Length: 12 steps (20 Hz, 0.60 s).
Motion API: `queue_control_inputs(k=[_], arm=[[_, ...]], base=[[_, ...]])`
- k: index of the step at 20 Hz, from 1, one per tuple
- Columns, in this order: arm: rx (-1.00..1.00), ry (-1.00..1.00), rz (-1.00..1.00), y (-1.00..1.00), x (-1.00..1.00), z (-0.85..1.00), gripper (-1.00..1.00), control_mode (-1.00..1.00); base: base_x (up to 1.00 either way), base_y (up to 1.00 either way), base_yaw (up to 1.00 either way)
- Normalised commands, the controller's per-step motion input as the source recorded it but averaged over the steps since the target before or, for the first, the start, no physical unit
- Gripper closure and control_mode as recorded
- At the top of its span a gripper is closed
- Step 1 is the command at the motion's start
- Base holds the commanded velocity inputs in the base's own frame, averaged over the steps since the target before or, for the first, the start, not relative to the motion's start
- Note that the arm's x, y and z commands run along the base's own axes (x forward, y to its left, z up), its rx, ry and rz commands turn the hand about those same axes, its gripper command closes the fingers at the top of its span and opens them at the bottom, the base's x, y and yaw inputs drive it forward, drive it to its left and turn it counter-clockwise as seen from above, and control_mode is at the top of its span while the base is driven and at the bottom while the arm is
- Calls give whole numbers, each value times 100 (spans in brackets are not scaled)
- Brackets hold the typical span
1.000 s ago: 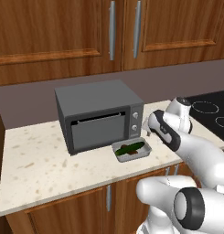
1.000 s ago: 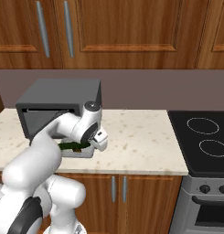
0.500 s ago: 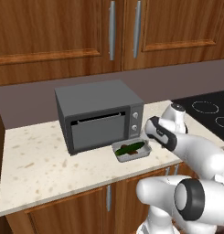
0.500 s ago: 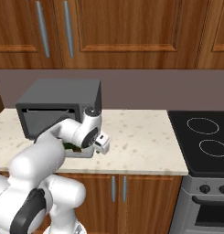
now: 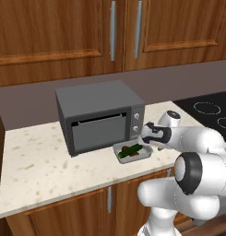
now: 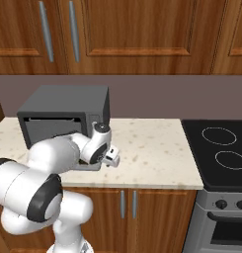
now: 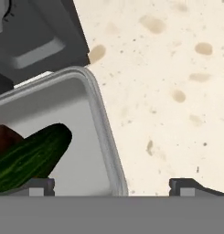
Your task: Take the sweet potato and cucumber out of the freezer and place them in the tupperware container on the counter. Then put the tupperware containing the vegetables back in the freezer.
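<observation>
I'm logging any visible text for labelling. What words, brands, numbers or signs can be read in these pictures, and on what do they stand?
None can be read.
The microwave has two knobs on its front panel but no legible markings.
The tupperware container, the cucumber, the counter and the stove bear no text.
The gripper carries no label.

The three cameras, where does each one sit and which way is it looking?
Left base view: behind the arm's left, looking forward and down at the microwave and tupperware container; the arm rises lower right.
Right base view: behind its right, the arm lower left, stove at right.
Hand view: on the hand, looking down its open fingers at the container's rim.
All three share the container and counter.
</observation>
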Motion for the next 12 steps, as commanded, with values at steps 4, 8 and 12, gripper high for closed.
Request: queue_control_inputs(k=[4,8,12], arm=[[-2,0,6,0,59,-10,-100,-100],[-2,0,6,-7,33,-13,-100,-100],[0,0,7,-24,-1,-16,-100,-100]], base=[[0,0,0],[0,0,0],[0,0,0]])
